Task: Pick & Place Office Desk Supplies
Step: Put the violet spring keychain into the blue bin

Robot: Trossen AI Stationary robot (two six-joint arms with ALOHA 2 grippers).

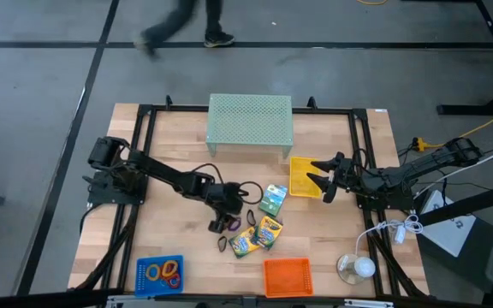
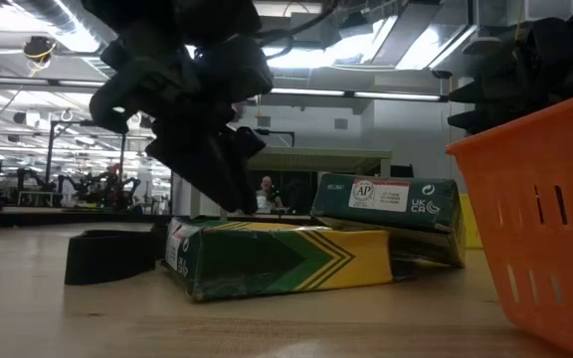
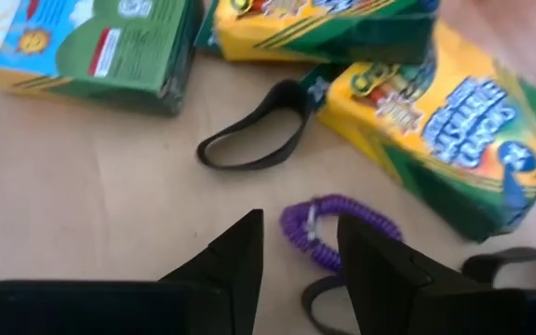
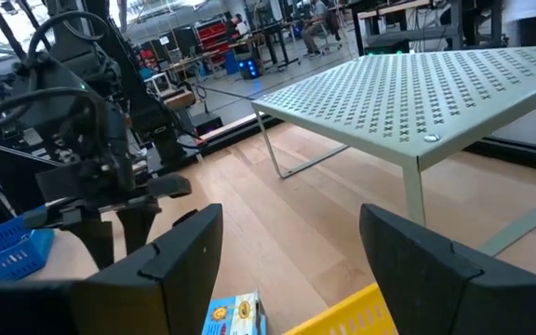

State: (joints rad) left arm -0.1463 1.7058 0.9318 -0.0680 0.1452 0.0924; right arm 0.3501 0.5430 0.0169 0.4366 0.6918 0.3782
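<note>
Crayon boxes (image 3: 454, 121) crowd the purple ring (image 3: 328, 228) under the open left end effector (image 3: 301, 256); right end effector (image 4: 291, 256) open.

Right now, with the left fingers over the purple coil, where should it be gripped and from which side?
Come straight down with the left gripper and pinch one side of the purple coil across its rim. It lies flat on the table, so only the thin ring wall offers a hold. The crayon box crowds one side.
</note>
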